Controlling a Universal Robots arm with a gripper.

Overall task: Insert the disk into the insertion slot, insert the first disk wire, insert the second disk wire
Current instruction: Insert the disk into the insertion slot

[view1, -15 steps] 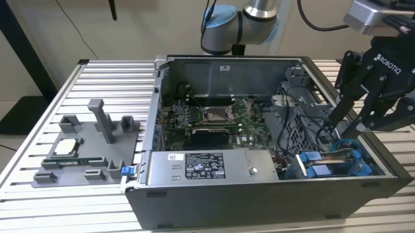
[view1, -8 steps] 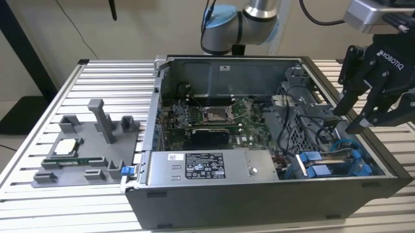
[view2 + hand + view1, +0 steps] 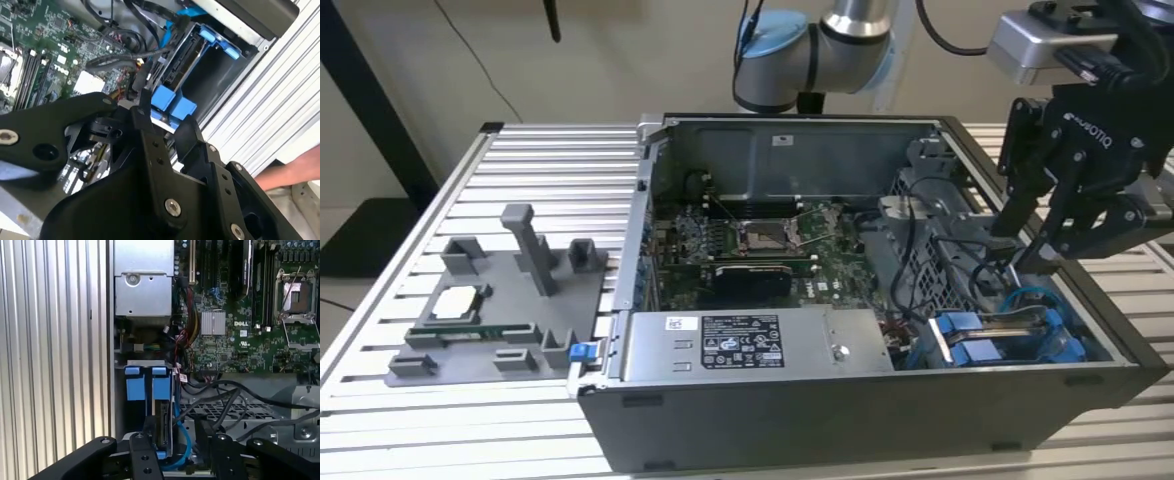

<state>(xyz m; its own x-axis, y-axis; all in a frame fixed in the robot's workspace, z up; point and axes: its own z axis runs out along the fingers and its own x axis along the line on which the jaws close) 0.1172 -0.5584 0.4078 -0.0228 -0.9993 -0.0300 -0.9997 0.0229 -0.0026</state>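
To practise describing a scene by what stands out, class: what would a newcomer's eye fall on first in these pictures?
The open computer case on the slatted table stands out first, green motherboard exposed. Then the black gripper, jaws apart, hanging over the case's corner at the exterior view's right, above the disk in its bright blue carrier.
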